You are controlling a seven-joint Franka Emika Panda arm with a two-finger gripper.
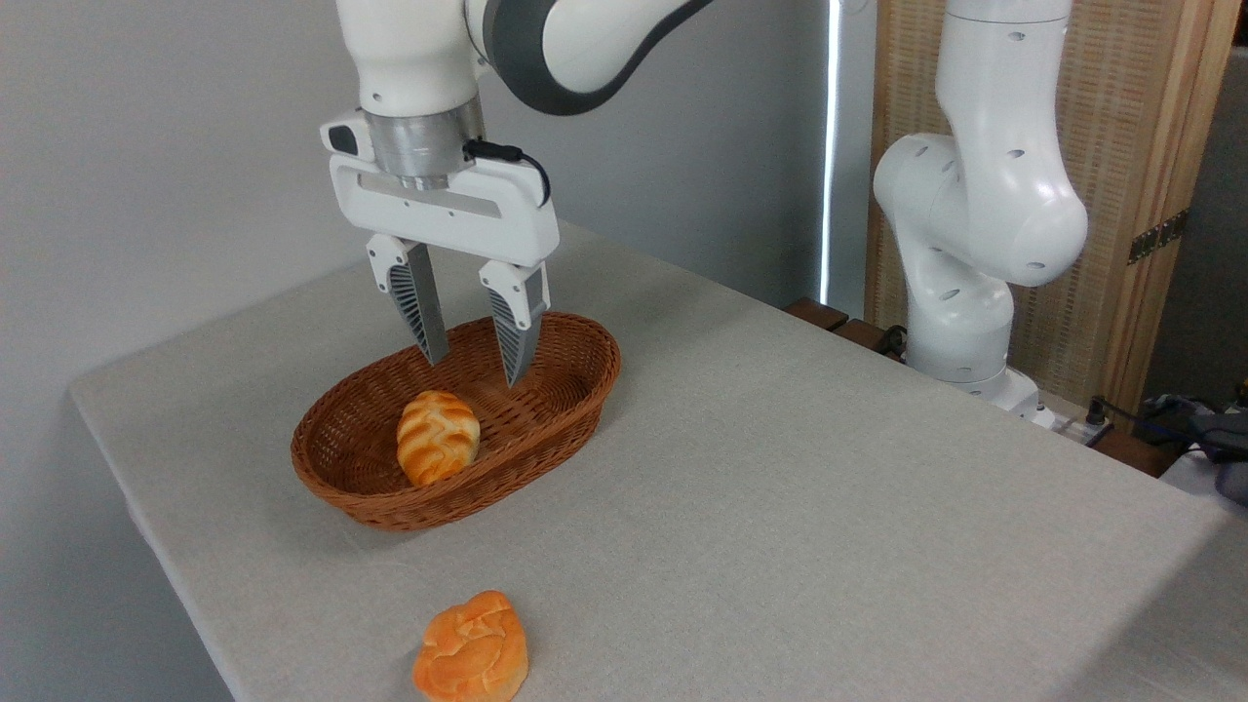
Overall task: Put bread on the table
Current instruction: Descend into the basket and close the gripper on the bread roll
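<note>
1. Bread (438, 437) lying inside basket (546, 414), toward its near end, not yet lifted.
2. Pincer (478, 366) hanging above basket's far half, spread apart, gripping nothing, tips clear of loaf.
3. Table (780, 487) carrying basket; orange bun (472, 649) resting on cloth near front edge, well apart from basket.
4. Nothing done so far, judging by layout: reaching down, grasping, lifting out and setting on cloth all remaining.

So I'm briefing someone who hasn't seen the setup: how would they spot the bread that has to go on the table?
Find the brown wicker basket on the grey cloth table, under the open jaws of the gripper. The bread lies inside it, towards the near end. It is pale yellow with a golden plaited top, unlike the flatter orange bun lying on the cloth outside the basket.
</note>
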